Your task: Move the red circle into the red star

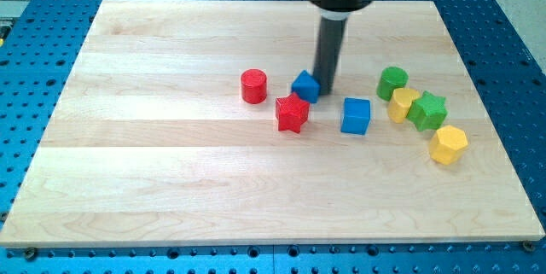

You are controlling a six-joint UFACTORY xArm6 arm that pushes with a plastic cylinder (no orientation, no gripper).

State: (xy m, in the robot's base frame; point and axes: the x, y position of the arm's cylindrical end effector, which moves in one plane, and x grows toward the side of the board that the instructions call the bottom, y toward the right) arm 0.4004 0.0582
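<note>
I have no jaws to spread or press together, only a straight rod, so nothing here is pinched or held; everything I do is pushing. My tip (327, 95) sits on the wooden board (171, 180) just right of the small blue block (305, 85), touching or nearly touching its right side, and far of the red star (292, 113). The red circle (253, 86), the piece I am meant to move, stands to the left of the blue block and up-left of the star, close to it but not touching, with a small gap of bare wood between them. That puts me on the wrong side: to drive the circle into the star I judge I need to be on its far-left side and push toward the near right. The blue block lies between me and the circle, so I would go round it rather than shove it into the pair. The blue cube (356, 115) sits right of the star, and the green cylinder (393, 79), yellow block (403, 103), green star (427, 110) and yellow hexagon (448, 145) cluster further right, well apart from my work.
</note>
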